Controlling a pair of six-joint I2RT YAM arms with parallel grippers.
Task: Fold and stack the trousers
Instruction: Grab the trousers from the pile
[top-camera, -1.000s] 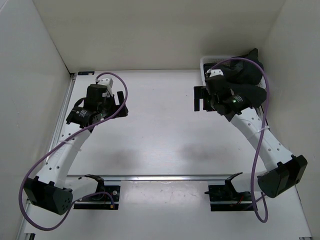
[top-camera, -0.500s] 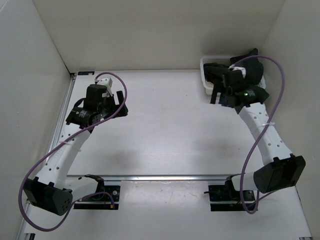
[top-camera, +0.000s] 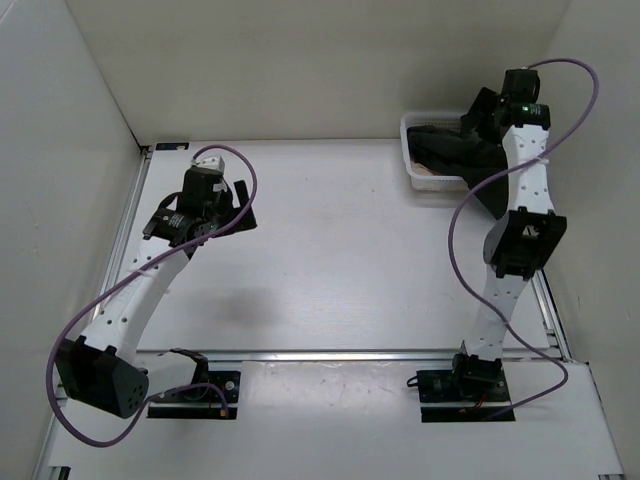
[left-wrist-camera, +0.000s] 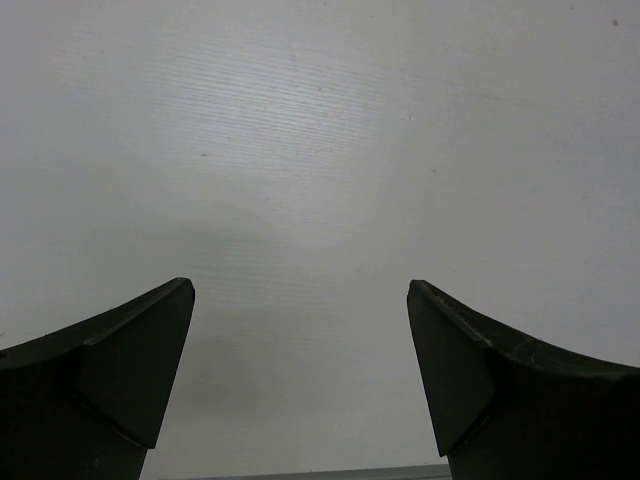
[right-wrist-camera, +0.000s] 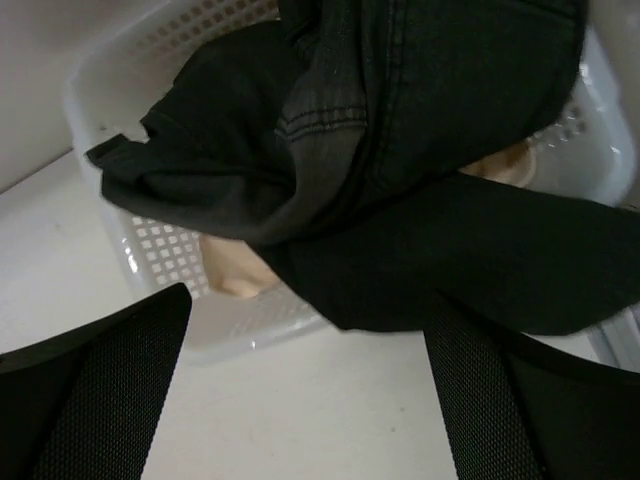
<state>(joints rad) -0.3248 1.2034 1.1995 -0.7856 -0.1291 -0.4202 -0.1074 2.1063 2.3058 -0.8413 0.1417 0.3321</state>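
The black trousers (right-wrist-camera: 420, 140) lie bunched in a white mesh basket (right-wrist-camera: 160, 250), and one part hangs over its near rim onto the table. In the top view the trousers (top-camera: 440, 148) fill the basket (top-camera: 408, 135) at the back right. My right gripper (right-wrist-camera: 305, 400) is open and empty. It hovers just in front of and above the basket, with the hanging fabric near its right finger. In the top view the right gripper (top-camera: 465, 128) is over the basket. My left gripper (left-wrist-camera: 300, 330) is open and empty above bare table at the left (top-camera: 235, 205).
Beige cloth (right-wrist-camera: 235, 270) lies under the trousers in the basket. White walls close in the table at the back, left and right. A metal rail (top-camera: 300, 354) runs across the near side in front of the arm bases.
My right arm has swung back and to the right, from beside the basket to above it. My left arm has shifted slightly.
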